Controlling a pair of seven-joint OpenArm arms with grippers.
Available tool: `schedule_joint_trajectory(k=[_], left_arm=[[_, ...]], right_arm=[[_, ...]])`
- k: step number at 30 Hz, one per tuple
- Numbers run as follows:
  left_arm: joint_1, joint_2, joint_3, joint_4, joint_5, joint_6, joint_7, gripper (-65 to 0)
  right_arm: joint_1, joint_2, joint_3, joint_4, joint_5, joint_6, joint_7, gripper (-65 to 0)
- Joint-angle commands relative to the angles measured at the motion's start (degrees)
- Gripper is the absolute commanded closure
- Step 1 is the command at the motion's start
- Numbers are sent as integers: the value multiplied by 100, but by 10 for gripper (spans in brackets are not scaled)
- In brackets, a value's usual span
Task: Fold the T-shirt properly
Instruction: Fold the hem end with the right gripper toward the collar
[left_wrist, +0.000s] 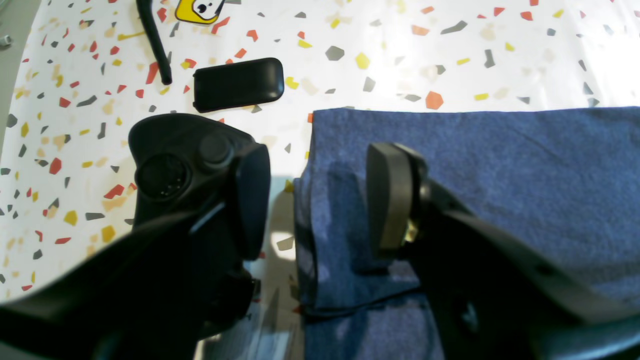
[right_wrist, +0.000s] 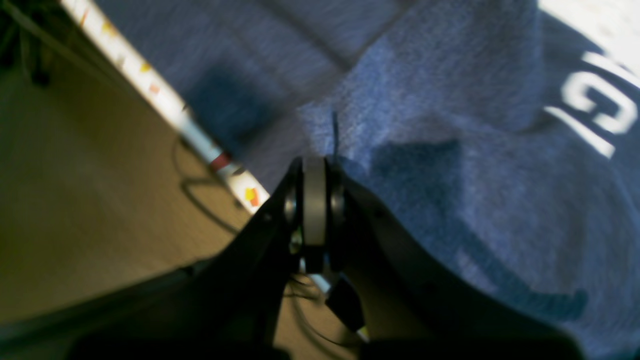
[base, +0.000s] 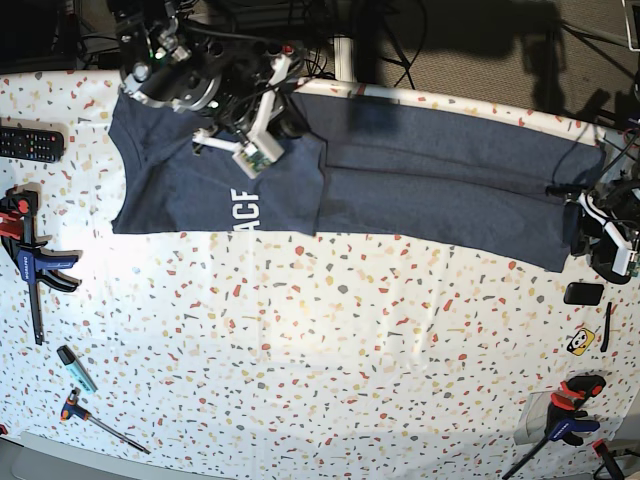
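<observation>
The navy T-shirt lies along the far side of the table, and its left part is turned over to show white letters. In the left wrist view my left gripper is open and straddles the shirt's layered corner edge. One finger is over the cloth and the other over bare table. It sits at the shirt's right end in the base view. My right gripper is shut, pinching a ridge of the shirt near the table's far edge. The right wrist view is blurred.
A black pad, a black cable and a yellow sticker lie beyond the left gripper. A remote, clamps, a marker and a hand tool lie around the table. The far table edge drops to the floor.
</observation>
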Motion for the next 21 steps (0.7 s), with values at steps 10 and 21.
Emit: schedule_joint_trajectory(k=[10,21], left_arm=[[-76,-131,-55,98,-61,42,-133,-301],[-61,-149,-55,98,-487,35,-22,-301]], right_arm=[[15,4,-173,111,-426,74,-20,-236],[48,4,61,125,-457,-339,205,-264]])
